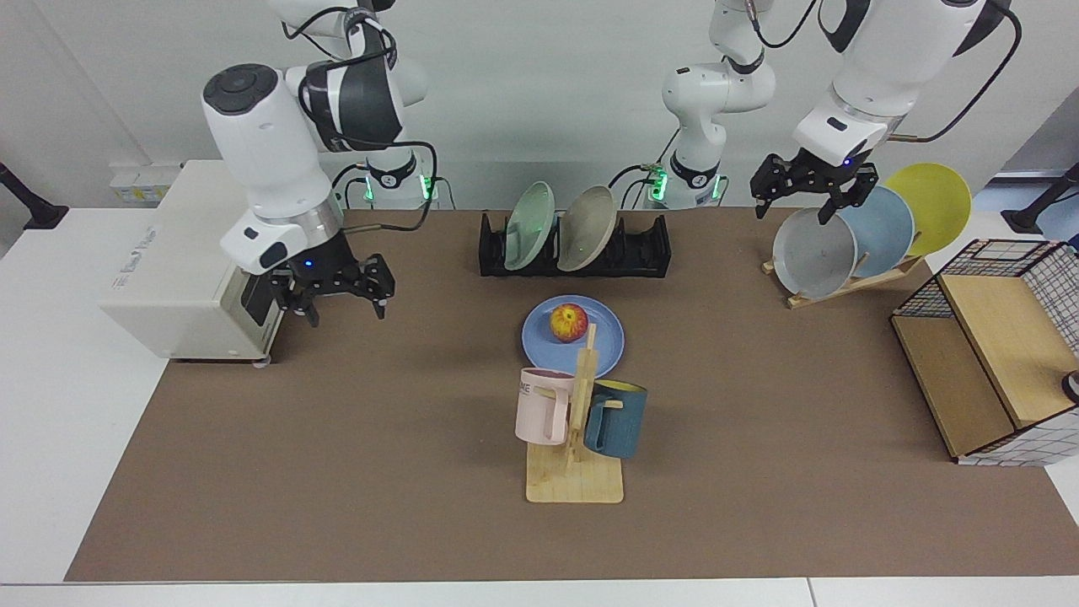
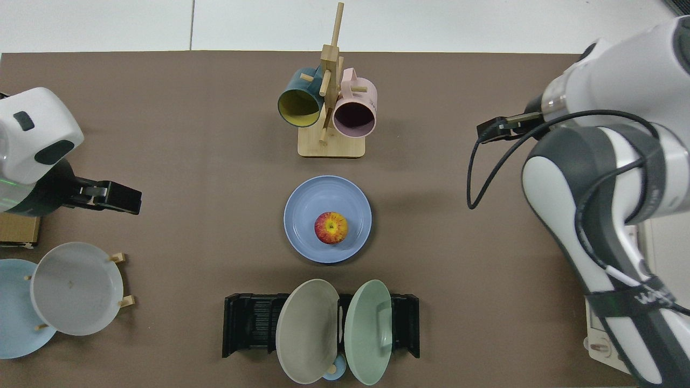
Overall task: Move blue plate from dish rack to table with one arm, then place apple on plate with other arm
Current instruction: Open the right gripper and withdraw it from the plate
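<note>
Our right claw [image 1: 341, 291] hangs empty with its fingers spread, above the worktop [image 1: 337, 438] just in front of the toaster oven [image 1: 202, 253]. Our left claw [image 1: 807, 192] hovers empty and spread in front of the grey plate [image 1: 813, 253] in the slanted wooden rack [image 1: 851, 282], where that arm waits. Between them, near the middle of the worktop, we see the blue plate [image 2: 302, 215] lying flat, with the apple [image 2: 331, 227] resting on it. Behind it stands the dish rack [image 1: 649, 253], holding a green plate [image 1: 529, 226] and a beige plate [image 1: 587, 228] upright. The mug stand [image 1: 577, 472] stands just in front of the blue plate.
</note>
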Controlling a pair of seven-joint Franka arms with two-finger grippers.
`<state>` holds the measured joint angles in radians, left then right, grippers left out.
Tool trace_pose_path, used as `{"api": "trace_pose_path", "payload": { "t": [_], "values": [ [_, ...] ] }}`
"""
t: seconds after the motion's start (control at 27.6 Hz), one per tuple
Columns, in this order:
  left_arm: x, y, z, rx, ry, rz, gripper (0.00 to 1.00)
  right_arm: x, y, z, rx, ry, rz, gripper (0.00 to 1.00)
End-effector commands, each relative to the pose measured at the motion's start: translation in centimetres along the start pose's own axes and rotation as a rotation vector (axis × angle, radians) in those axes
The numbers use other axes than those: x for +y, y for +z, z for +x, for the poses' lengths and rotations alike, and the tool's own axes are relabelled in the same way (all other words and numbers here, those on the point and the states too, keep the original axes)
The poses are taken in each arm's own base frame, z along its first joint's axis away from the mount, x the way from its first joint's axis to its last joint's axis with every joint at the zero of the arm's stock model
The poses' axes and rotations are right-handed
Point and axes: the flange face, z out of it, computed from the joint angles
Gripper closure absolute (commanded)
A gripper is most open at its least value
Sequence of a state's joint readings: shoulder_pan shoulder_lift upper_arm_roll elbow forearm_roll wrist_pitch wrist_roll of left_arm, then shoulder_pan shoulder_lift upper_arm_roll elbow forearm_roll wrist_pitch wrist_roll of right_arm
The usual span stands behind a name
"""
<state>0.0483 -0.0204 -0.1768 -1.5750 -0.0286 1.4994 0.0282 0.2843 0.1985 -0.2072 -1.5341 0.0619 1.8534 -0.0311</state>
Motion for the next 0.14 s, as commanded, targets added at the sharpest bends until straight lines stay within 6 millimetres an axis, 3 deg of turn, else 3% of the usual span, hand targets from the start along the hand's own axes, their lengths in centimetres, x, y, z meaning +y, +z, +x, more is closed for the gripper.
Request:
{"api": "trace_pose_path", "payload": {
  "t": [0.0, 0.11],
  "values": [
    [-0.3, -0.6, 0.1, 0.01, -0.013, -0.006, 0.0, 1.6, -1.7, -1.5, -0.028, -0.021, -0.015, 0.0],
    [-0.3, -0.6, 0.1, 0.01, -0.013, -0.006, 0.0, 1.5, -2.9, -1.8, -0.009, -0.018, -0.007, 0.0]
  ]
}}
